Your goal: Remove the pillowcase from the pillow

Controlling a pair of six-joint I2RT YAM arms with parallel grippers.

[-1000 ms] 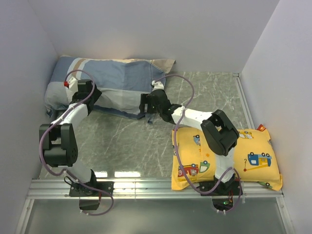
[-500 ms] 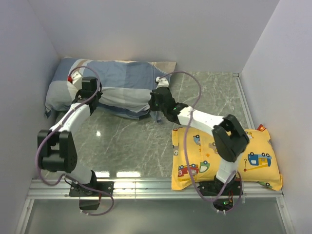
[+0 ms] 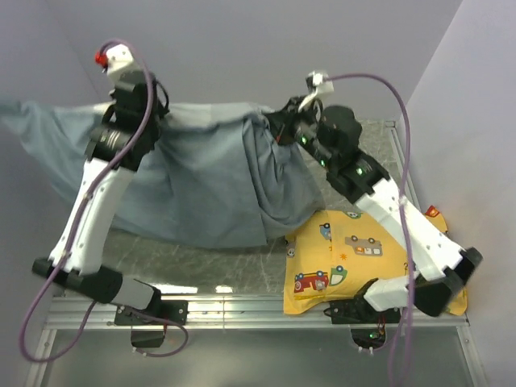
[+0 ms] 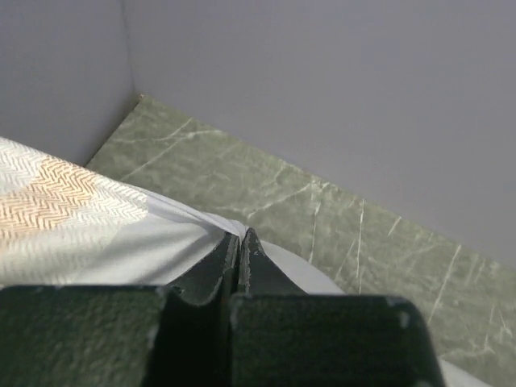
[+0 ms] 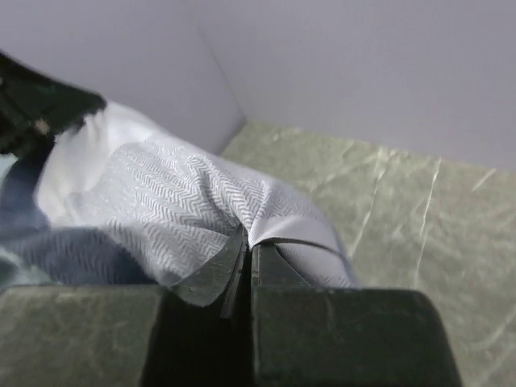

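Robot lab cell: blank walls [image 3: 322,40] enclosing a marble-patterned tabletop [image 3: 201,266].

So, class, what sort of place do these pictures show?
Probably a robot test cell: plain walls box in a marble-patterned table, with the left arm and right arm bolted to a metal rail.

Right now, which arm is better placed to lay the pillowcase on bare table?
Probably left. Left gripper and right gripper pinch the pillowcase, but the yellow pillow lies under the right arm; bare table shows beside the left.
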